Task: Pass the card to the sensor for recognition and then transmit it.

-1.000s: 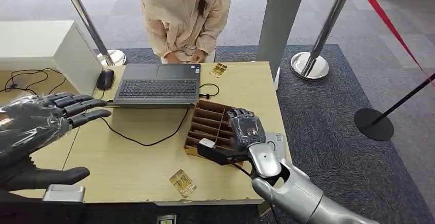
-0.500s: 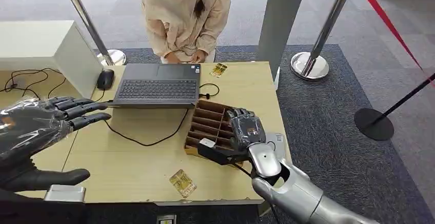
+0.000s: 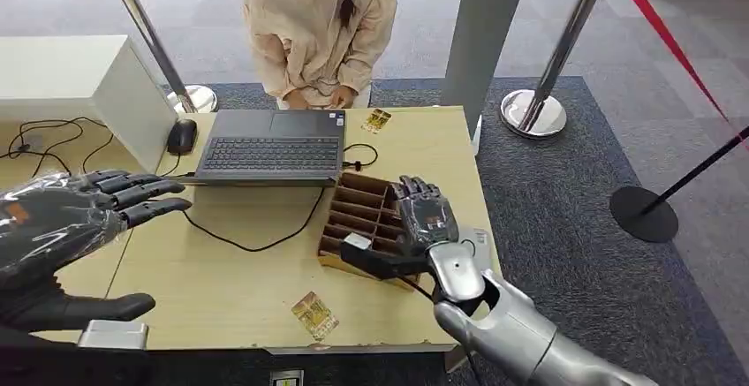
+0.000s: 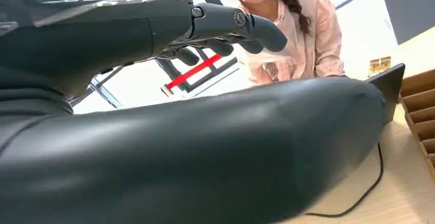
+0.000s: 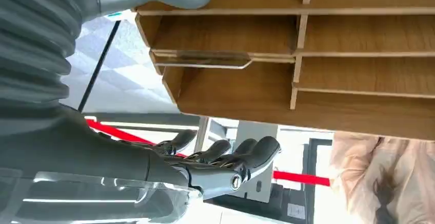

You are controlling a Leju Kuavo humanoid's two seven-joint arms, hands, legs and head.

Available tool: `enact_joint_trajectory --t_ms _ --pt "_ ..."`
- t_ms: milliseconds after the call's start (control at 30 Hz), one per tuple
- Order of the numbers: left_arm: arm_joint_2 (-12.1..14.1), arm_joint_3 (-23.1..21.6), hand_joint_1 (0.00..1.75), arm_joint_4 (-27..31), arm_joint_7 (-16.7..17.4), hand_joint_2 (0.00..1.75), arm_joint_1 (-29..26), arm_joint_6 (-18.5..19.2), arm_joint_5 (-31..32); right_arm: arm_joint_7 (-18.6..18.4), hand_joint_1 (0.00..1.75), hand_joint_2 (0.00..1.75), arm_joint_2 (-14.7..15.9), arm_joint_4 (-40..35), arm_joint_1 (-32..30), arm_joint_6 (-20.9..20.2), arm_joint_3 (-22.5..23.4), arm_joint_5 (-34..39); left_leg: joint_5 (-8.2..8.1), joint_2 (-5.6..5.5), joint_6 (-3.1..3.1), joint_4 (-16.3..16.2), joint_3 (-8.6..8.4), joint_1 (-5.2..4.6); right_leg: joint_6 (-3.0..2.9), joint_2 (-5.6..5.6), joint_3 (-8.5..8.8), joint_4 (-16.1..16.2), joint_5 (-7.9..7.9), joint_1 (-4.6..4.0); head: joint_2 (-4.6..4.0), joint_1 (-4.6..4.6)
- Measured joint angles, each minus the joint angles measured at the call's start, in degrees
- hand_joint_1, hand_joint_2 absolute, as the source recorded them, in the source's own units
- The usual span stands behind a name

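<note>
Right wrist view alone shows a clear card (image 5: 201, 60) slotted in the wooden organizer (image 5: 359, 39).

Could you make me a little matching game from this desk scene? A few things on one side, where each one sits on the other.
Things:
1. laptop
2. mouse
3. wooden divided tray
4. right robot hand

Places:
A. over the tray's right side
B. beside the laptop, toward the white box
C. in front of the seated person
D. between the laptop and the table's near right corner

Pairs: 1-C, 2-B, 3-D, 4-A
</note>
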State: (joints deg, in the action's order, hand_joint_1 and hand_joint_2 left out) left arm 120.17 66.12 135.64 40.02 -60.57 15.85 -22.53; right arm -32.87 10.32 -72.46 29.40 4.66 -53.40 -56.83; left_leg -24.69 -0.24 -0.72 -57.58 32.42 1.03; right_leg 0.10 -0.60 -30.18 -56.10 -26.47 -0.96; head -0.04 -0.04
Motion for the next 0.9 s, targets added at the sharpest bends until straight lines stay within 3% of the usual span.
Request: enact_joint_trajectory --t_ms 233,433,900 --pt "0.0 0.0 0.0 0.0 0.0 0.0 0.0 0.13 0.02 -0.13 0.35 1.75 0.0 0.0 0.58 -0.31 0.02 0.0 0.0 0.0 0.0 0.0 0.0 0.0 0.0 0.0 0.0 0.0 0.0 0.0 0.0 0.0" --pt "0.0 0.02 0.0 0.0 0.0 0.0 -0.01 0.31 0.63 -0.13 0.61 1.75 0.0 0.0 0.78 -0.31 0.02 0.02 0.0 0.0 0.0 0.0 0.0 0.0 0.0 0.0 0.0 0.0 0.0 0.0 0.0 0.0" --pt "0.0 0.09 0.0 0.0 0.0 0.0 -0.25 0.92 1.4 -0.13 0.49 1.75 0.0 0.0 0.88 -0.33 0.0 0.35 0.0 0.0 0.0 0.0 0.0 0.0 0.0 0.0 0.0 0.0 0.0 0.0 0.0 0.0"
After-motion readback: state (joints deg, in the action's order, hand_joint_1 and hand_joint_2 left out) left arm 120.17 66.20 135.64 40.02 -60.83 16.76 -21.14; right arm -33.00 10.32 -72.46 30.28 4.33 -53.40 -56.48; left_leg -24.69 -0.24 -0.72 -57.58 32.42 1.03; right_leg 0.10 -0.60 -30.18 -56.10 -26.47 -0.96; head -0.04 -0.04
